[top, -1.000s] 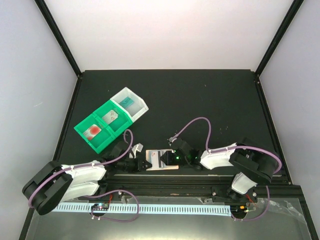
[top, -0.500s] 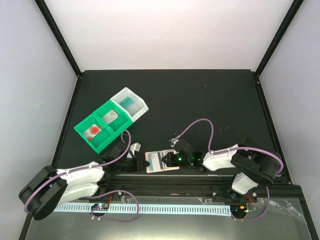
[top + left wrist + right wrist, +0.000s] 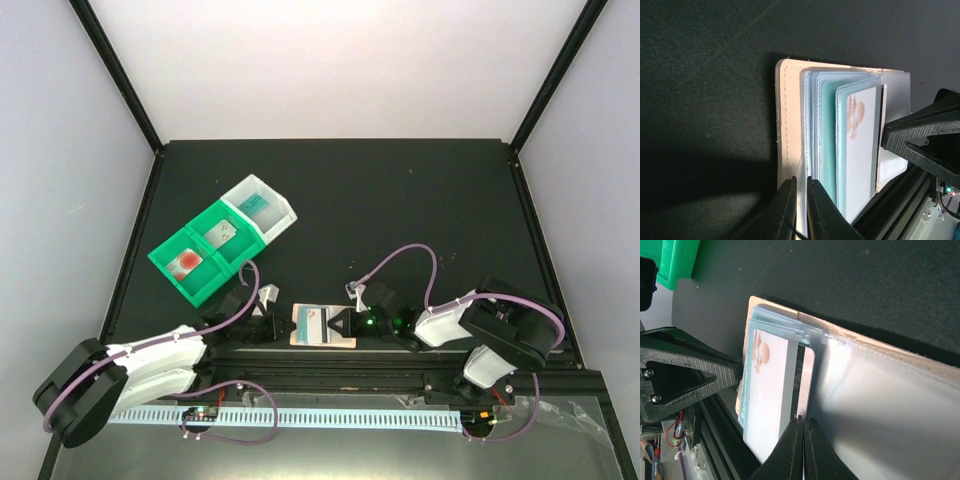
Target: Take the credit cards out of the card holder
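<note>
The card holder (image 3: 322, 327), peach-rimmed with pale blue sleeves, lies open near the table's front edge. My left gripper (image 3: 801, 197) is shut on its near edge, pinching the cover (image 3: 789, 125) and a sleeve. A teal card (image 3: 829, 140) and a pale credit card (image 3: 772, 395) with a black stripe sit in the sleeves. The pale card sticks out of its sleeve, and my right gripper (image 3: 802, 421) is shut on its near edge. In the top view the left gripper (image 3: 277, 326) and the right gripper (image 3: 346, 325) face each other across the holder.
Green bins (image 3: 200, 255) and a white bin (image 3: 262, 207) stand at the back left, with a red-blotched card (image 3: 186, 262), a pale card (image 3: 220, 232) and a teal card (image 3: 255, 204) inside. A black rail (image 3: 330, 365) runs just in front of the holder.
My right gripper has closed on the pale card and drawn back to the right. The holder has shifted slightly and lies squarer. The left gripper keeps its grip.
</note>
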{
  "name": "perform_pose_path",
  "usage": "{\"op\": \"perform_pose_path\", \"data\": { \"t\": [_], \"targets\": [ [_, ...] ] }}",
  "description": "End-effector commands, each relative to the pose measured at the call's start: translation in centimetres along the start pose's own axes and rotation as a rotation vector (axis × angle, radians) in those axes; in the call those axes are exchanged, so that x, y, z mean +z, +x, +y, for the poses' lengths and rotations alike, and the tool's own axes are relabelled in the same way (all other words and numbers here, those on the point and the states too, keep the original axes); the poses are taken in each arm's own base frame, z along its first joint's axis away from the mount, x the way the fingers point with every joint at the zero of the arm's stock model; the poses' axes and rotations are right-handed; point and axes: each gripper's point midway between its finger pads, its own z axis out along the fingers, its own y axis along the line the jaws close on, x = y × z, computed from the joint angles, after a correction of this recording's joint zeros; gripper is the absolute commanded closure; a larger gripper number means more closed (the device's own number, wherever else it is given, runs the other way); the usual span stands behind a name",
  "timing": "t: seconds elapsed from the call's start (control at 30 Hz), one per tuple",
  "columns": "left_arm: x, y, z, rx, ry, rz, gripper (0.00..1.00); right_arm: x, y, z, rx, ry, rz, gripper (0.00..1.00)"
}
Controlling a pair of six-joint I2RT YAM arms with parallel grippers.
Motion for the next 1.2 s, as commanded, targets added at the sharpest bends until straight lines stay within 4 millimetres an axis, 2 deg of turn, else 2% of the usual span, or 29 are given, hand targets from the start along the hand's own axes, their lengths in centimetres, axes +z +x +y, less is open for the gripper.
{"op": "perform_pose_path", "data": {
  "t": [0.0,0.2,0.33,0.47,0.57,0.87,1.17],
  "targets": [
    [-0.2,-0.6,0.5,0.002,-0.054,-0.026,0.91,-0.4,-0.9,1.1,0.001,-0.062,-0.037,0.99],
    [-0.5,-0.5,0.0,-0.012,-0.037,-0.023,0.91,-0.7,-1.1,0.7,0.025,-0.051,-0.06,0.98],
    [-1.1,-0.9,-2.0,0.001,0.046,-0.034,0.89,-0.7,-1.1,0.7,0.027,-0.045,-0.056,0.84],
    [-1.6,-1.6,-4.1,0.015,0.131,-0.057,0.87,-0.3,-0.8,0.4,0.032,-0.032,-0.035,0.82],
    [-1.5,-1.8,-4.6,0.022,0.159,-0.066,0.86,-0.2,-0.4,0.2,0.034,-0.028,-0.016,0.82],
    [0.0,-0.7,-3.4,0.001,0.142,0.0,0.88,0.3,-0.9,1.1,0.023,-0.048,-0.012,0.81],
    [0.3,-0.2,-1.6,-0.003,0.066,-0.001,0.9,0.8,-1.4,1.0,0.045,-0.041,-0.028,0.82]
  ]
}}
